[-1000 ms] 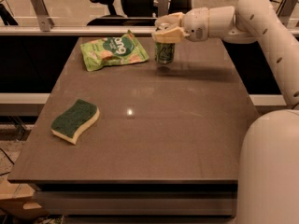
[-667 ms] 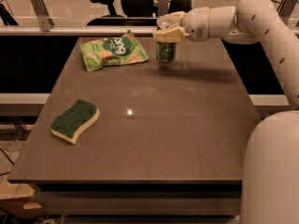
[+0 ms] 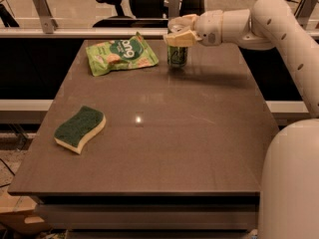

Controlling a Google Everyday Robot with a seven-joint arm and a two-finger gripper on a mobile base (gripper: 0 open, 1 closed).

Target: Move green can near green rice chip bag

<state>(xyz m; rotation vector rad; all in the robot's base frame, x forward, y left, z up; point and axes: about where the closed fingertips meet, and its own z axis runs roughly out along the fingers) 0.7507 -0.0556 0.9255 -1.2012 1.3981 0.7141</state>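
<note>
The green can [image 3: 177, 57] is stood near the far edge of the desk [image 3: 199, 148], just right of the green rice chip bag [image 3: 121, 54]. Its top is covered by the gripper [image 3: 178, 31]; whether it is clasped cannot be told. Toward the near edge bare surface is seen, apart from a sponge [image 3: 79, 128] by the left edge.

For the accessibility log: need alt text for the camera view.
The robot arm's gripper sits at the top of a green can standing upright at the far end of a brown table, just right of a green chip bag lying flat. A green-and-yellow sponge lies near the table's left edge, closer to the camera.
</note>
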